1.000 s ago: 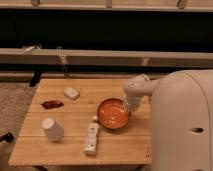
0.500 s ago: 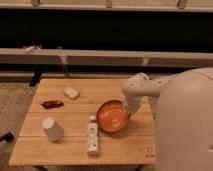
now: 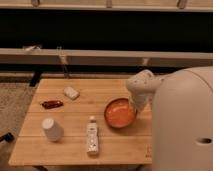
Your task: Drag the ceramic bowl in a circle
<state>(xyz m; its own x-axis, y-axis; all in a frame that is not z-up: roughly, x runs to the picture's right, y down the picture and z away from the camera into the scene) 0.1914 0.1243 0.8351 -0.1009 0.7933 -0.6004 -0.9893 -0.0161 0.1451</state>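
The bowl (image 3: 119,114) is seen right of centre on the table (image 3: 75,150), with the gripper (image 3: 134,107) set at its right rim, its grip not to be told; the drag is judged in hand, and a steady curved pull clear of the bottle (image 3: 92,134) is called for.

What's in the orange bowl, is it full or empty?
Empty: the bowl shows only its bare orange inside. The gripper is at its rim, on the robot's side.
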